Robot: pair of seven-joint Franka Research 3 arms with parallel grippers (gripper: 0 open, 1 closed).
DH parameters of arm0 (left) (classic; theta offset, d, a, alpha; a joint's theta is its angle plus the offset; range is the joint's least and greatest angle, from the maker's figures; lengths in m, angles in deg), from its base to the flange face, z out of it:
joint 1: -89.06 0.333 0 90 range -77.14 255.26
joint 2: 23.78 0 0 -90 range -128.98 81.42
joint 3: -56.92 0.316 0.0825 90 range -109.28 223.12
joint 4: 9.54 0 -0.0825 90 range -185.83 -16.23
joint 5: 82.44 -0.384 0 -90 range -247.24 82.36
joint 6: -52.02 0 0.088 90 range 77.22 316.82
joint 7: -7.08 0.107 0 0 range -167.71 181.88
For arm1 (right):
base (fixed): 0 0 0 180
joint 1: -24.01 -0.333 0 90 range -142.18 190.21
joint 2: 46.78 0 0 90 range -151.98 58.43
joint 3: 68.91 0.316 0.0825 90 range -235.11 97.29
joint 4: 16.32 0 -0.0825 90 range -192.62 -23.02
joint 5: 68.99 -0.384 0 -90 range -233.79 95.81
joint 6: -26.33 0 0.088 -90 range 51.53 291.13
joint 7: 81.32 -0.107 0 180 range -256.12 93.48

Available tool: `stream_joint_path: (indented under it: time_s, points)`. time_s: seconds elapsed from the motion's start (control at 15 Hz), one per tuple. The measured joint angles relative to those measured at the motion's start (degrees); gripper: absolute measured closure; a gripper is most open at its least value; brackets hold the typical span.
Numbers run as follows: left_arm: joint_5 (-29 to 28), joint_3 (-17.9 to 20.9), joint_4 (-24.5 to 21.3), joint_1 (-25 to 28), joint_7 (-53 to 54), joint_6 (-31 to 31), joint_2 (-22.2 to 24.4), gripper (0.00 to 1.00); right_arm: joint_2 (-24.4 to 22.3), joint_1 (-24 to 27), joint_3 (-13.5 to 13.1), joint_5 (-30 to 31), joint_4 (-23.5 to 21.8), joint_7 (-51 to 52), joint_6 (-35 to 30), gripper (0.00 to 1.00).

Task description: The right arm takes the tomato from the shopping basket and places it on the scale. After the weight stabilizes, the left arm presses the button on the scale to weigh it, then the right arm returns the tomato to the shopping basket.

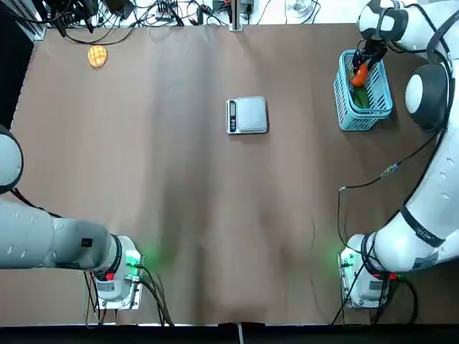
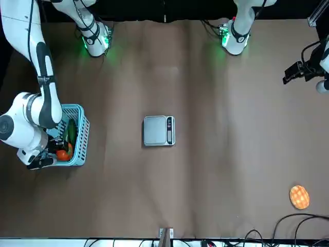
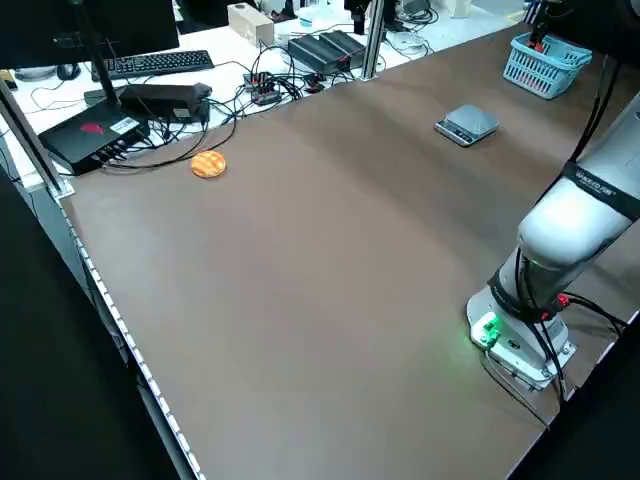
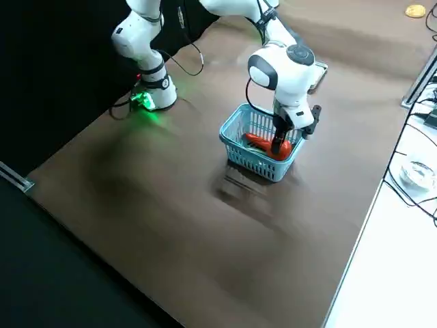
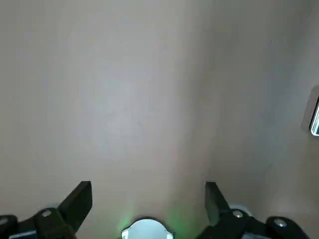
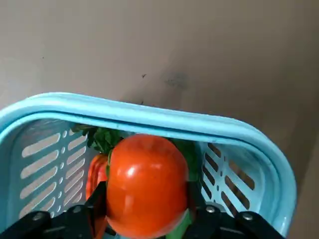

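I read this as the return: my right gripper is closed around the tomato inside the shopping basket, my left gripper is wide open and empty, and the scale is bare, so only letting go of the tomato remains.

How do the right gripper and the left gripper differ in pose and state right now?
The right gripper is down inside the blue basket, while the left gripper hangs over bare table, away from the scale. The right gripper has its fingers on either side of the tomato, touching it; the left gripper has its fingers wide apart with nothing between them. Both are dark two-finger grippers.
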Motion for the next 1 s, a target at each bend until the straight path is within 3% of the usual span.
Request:
stream_joint_path:
  time_s: [0.4,0.53,1.0]
  points:
    - [0.0,0.01,0.0,0.01,0.0,0.03,-0.07,0.0,0.0,0.01,0.0,0.0,-0.03,-0.03,0.0,0.27]
    - [0.0,0.01,0.0,0.01,0.0,0.03,-0.07,0.0,0.0,0.0,0.0,0.0,-0.03,-0.03,0.0,0.15]
    - [0.0,0.01,0.0,0.01,0.0,0.03,-0.07,0.0,-1.49,-0.01,-0.03,0.0,0.71,0.01,-1.43,0.13]
